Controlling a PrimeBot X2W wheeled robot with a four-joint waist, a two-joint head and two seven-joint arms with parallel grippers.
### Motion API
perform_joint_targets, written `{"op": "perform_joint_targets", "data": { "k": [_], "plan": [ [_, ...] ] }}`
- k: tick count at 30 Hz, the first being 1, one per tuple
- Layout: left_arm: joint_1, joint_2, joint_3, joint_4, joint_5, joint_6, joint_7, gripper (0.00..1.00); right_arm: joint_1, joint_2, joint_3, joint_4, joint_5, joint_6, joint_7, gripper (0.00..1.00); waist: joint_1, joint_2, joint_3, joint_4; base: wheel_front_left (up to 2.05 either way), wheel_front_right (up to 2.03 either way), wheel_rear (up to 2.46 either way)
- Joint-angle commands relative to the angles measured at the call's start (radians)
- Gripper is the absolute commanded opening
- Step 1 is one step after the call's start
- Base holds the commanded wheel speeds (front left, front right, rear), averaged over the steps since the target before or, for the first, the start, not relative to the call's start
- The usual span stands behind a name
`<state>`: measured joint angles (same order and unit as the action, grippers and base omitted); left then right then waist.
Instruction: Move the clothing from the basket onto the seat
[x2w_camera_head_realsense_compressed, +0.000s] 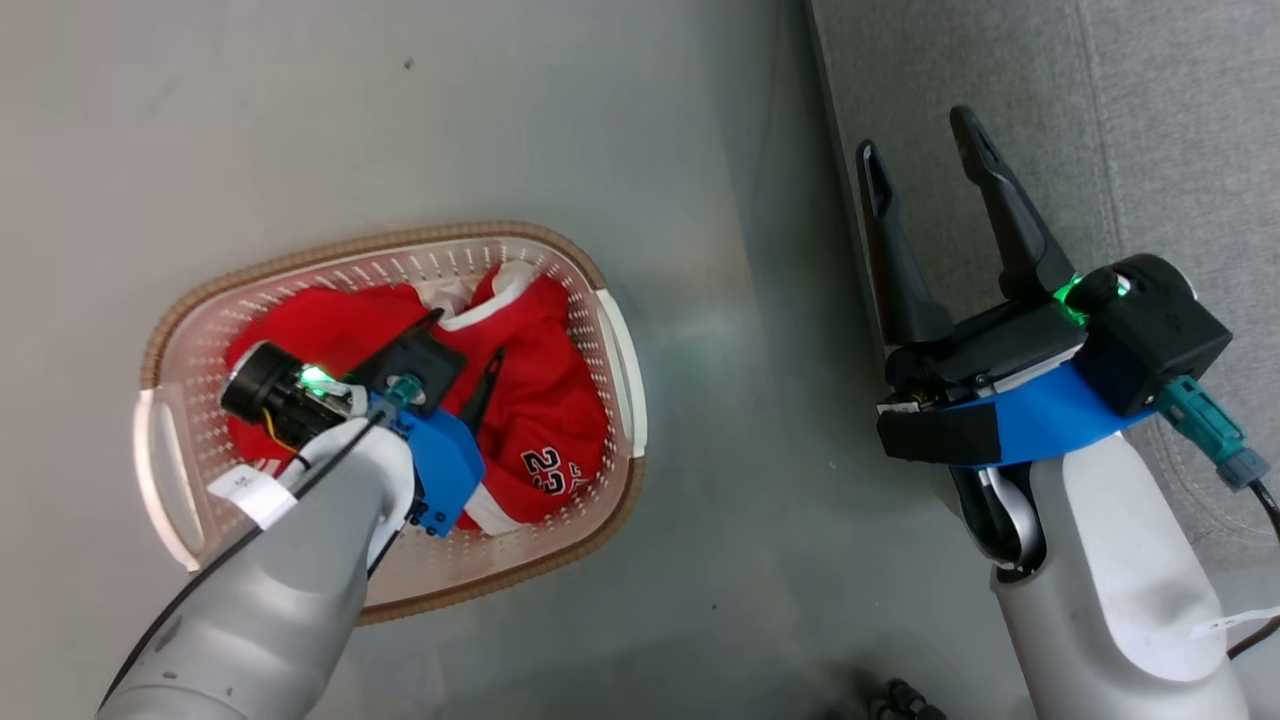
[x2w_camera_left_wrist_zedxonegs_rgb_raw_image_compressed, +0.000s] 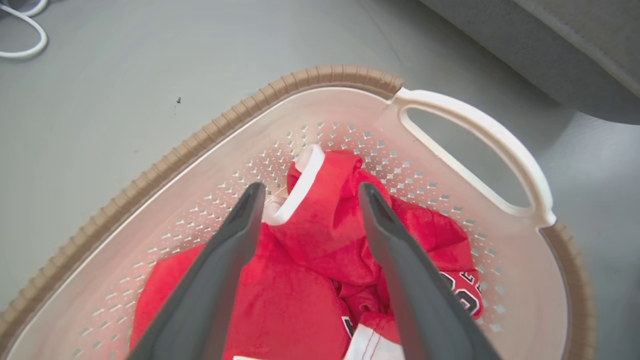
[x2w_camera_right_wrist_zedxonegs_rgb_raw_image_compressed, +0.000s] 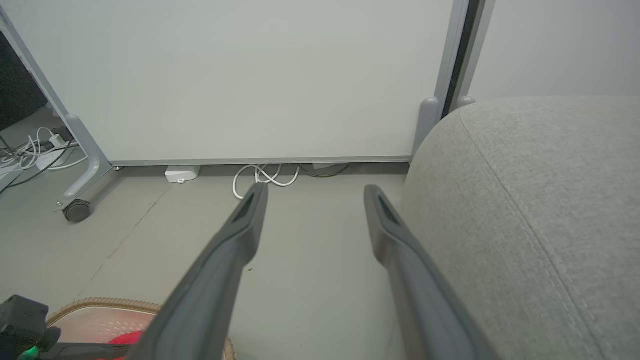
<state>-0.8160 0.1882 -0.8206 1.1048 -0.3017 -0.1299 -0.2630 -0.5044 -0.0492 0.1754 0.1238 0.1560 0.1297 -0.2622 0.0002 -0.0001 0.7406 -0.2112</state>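
Your clothing (x2w_camera_head_realsense_compressed: 545, 400) lies bunched in a red heap inside the basket (x2w_camera_head_realsense_compressed: 600, 275). Your left gripper (x2w_camera_left_wrist_zedxonegs_rgb_raw_image_compressed: 311, 190) hangs over that heap, within the basket's rim, jaws spread wide to straddle a raised fold. Whether the tips touch cloth is hard to tell. Beyond the basket, your right gripper (x2w_camera_head_realsense_compressed: 917, 135) hovers empty and wide open at the edge of the seat (x2w_camera_head_realsense_compressed: 1150, 120), likely parked clear of the reach.

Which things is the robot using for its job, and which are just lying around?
For the job: bright red sports clothing with white trim; cream-white perforated plastic basket with brown rim; light grey fabric seat; open left gripper in the basket.
Just lying about: looped white cables; small white box beside them; black caster wheel on a grey panel foot.
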Motion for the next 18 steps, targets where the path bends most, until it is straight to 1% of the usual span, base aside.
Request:
{"op": "perform_joint_targets", "data": {
  "k": [1,4,7,10,11,18],
  "plan": [
    [-0.026,0.001,-0.003,0.022,-0.028,-0.001,-0.003,1.00,-0.019,-0.002,0.004,-0.012,-0.012,0.002,-0.004,1.00,-0.0002,0.0001,0.037,-0.012,0.00,0.00,0.00],
    [-0.055,-0.002,-0.017,0.061,-0.084,-0.001,0.011,1.00,-0.030,-0.002,0.009,-0.040,-0.009,0.002,-0.004,1.00,-0.0002,0.0001,0.073,-0.021,0.00,0.00,0.00],
    [-0.082,0.008,-0.037,0.080,-0.131,-0.001,0.023,1.00,-0.028,-0.002,0.016,-0.069,-0.006,0.002,-0.004,1.00,-0.0002,0.0001,0.108,-0.028,0.00,0.00,0.00],
    [-0.095,0.014,-0.057,0.086,-0.153,-0.001,0.033,1.00,-0.025,-0.002,0.019,-0.086,-0.005,0.002,-0.004,1.00,-0.0002,0.0001,0.129,-0.032,0.00,0.00,0.00],
    [-0.108,0.021,-0.066,0.088,-0.187,-0.001,0.041,1.00,-0.023,-0.002,0.021,-0.099,-0.005,0.002,-0.004,1.00,-0.0002,0.0001,0.148,-0.035,0.00,0.00,0.00],
    [-0.143,0.034,-0.110,0.091,-0.259,-0.001,0.067,1.00,-0.024,-0.002,0.022,-0.125,0.001,0.002,-0.004,1.00,-0.0002,0.0001,0.193,-0.040,0.00,0.00,0.00]
  ]
}}
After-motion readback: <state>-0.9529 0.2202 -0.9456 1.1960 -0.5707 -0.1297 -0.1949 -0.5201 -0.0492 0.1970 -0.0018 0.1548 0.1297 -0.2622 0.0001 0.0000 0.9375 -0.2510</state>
